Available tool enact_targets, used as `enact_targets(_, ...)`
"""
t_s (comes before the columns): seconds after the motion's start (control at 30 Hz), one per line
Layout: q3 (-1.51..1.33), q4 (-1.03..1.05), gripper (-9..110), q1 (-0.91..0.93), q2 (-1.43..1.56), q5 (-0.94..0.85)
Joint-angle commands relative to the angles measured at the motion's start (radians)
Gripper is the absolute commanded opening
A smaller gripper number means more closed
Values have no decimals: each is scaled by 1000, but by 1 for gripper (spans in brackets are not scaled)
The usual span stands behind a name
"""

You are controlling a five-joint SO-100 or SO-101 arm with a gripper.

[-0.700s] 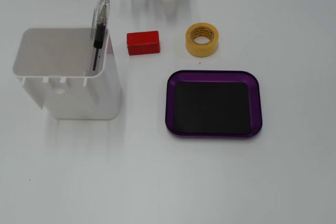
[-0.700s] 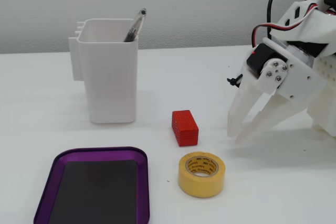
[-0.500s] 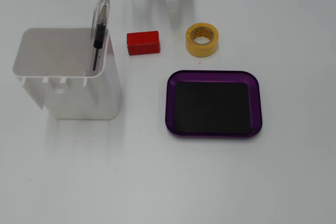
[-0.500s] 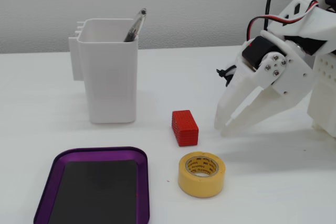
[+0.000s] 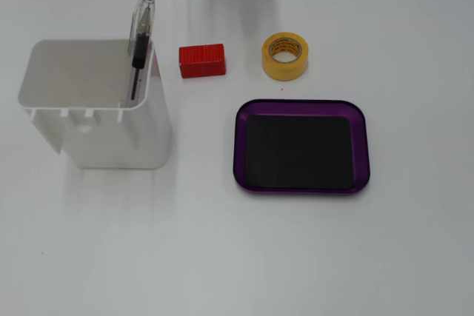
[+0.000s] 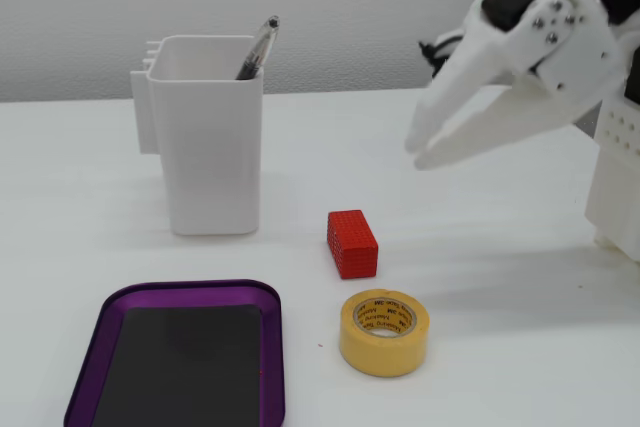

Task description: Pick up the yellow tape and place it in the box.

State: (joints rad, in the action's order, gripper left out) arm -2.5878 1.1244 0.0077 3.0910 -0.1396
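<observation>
Your gripper (image 6: 418, 150) is now lifting higher than half a second ago, fingers closed and holding nothing. The yellow tape (image 6: 384, 332) is still sitting on the table (image 6: 500, 367), at 3 o'clock from the purple tray (image 6: 180, 357).

Overhead fixed view: tape (image 5: 285, 56) sitting on counter (image 5: 296, 257) at 12 o'clock of tray (image 5: 300, 146); block (image 5: 201, 60) at tape's 9; container (image 5: 92, 105) standing at tray's 9.

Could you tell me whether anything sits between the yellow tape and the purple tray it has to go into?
Nothing visible does: the yellow tape and the box are separated by bare table only. The red block lies off to the side.
</observation>
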Motion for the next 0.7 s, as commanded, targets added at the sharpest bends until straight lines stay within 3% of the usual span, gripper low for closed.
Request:
enact_targets(0.0,245,12,0,-3,-342,-31)
enact_targets(0.27,561,135,10,-209,-877,-115)
enact_targets(0.67,494,48,15,-215,-986,-158)
